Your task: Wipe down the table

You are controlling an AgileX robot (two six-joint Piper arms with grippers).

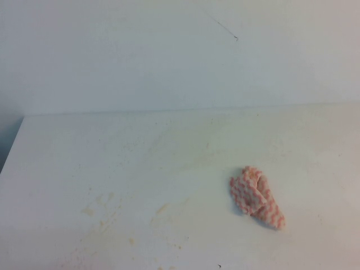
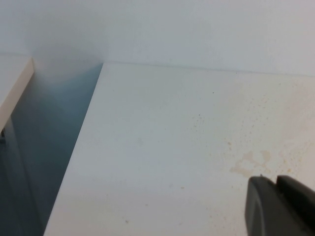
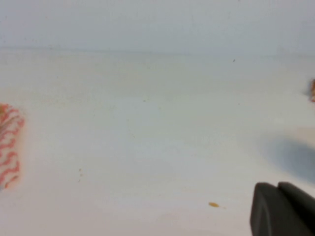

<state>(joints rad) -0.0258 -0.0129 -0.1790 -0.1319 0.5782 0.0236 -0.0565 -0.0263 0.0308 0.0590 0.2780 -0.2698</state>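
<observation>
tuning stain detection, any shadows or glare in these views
High view: even light, no glare, faint shadow by the cloth. Left wrist view: left gripper over stained table, unshadowed. Right wrist view: right gripper over table, grey shadow nearby.

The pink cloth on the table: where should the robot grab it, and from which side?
Probably the raised, bunched hump at the far end of the pink cloth, coming straight down from above: it lies crumpled on the table, and its near tail flattens out, leaving little to pinch. The right claw, shut, hovers well to the right of it; the left claw, shut, hangs over the stained left side.
</observation>
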